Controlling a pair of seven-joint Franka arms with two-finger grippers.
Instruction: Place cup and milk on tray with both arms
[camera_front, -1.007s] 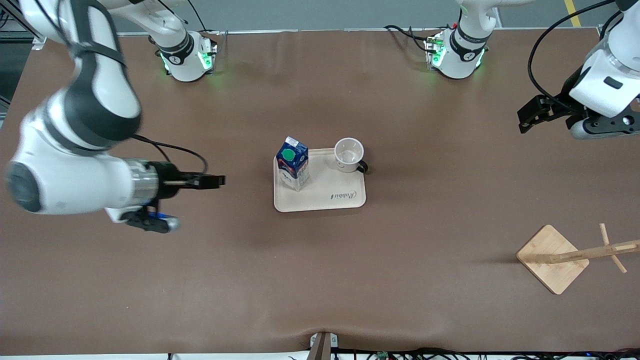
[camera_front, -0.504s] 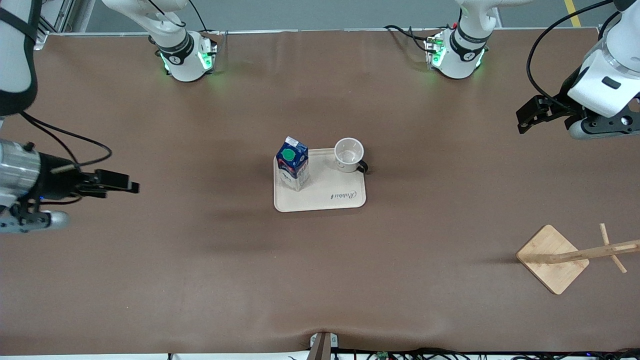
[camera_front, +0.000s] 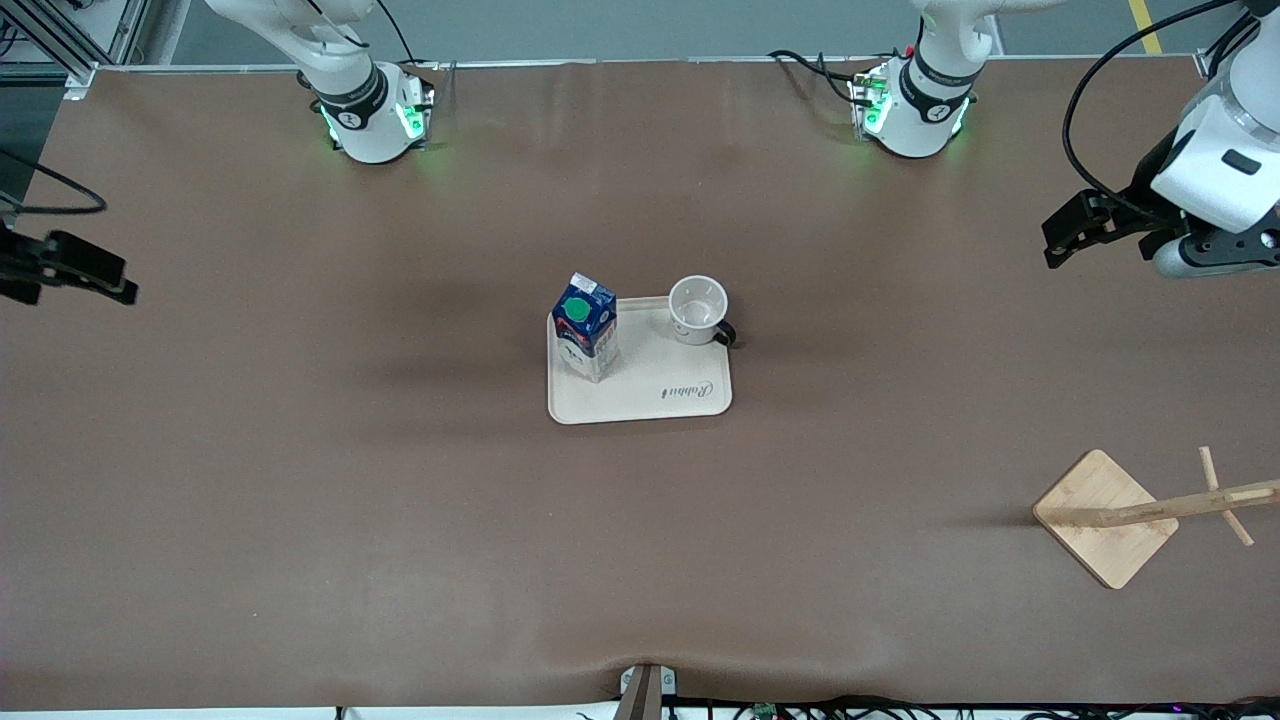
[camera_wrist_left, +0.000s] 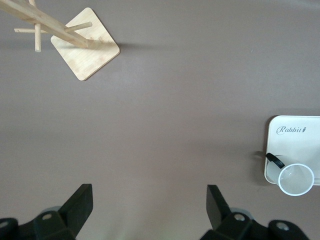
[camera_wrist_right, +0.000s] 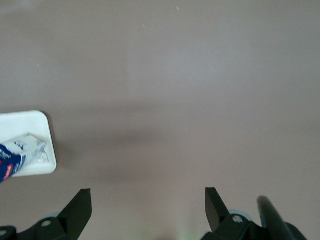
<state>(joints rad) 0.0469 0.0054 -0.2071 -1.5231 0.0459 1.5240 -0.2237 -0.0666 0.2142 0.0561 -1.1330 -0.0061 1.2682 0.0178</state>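
Milk (camera_front: 585, 337) and cup (camera_front: 698, 310) stood on tray (camera_front: 640, 400), mid-table. Left gripper (camera_front: 1075, 228) and right gripper (camera_front: 85, 268) hung over opposite table ends, jaws wide, empty. Placement judged complete; best to keep both arms clear of the tray.

Left arm: reaches from its base out to its own end of table, white wrist raised, left pincer (camera_front: 1058, 232) hanging in air over bare table (camera_front: 400, 520) surface, fingers spread wide, nothing between them. Right arm: mostly out of frame at its end of table, only right pincer (camera_front: 95, 272) showing at edge, up over table, fingers wide apart, empty.
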